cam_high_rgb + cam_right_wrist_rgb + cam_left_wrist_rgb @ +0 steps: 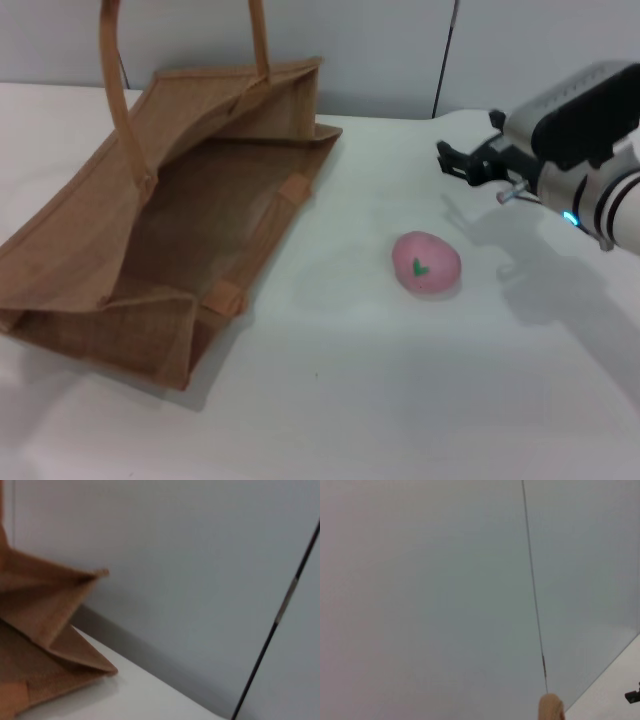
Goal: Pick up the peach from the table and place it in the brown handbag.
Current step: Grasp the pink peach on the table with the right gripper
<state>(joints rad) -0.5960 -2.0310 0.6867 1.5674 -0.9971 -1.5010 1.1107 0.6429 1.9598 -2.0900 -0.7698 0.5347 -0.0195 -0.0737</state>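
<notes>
The pink peach (427,263) with a green leaf mark lies on the white table (400,400), right of the middle. The brown handbag (170,230) stands at the left with its mouth wide open and its two handles (112,80) rising out of the head view. Its corner also shows in the right wrist view (45,625). My right gripper (462,163) hovers open and empty above the table, behind and to the right of the peach, apart from it. My left gripper is out of view; a tan handle tip (551,708) shows in the left wrist view.
A grey wall (400,50) with a dark vertical seam (445,60) runs along the table's far edge. The right arm's white and black body (590,150) fills the upper right.
</notes>
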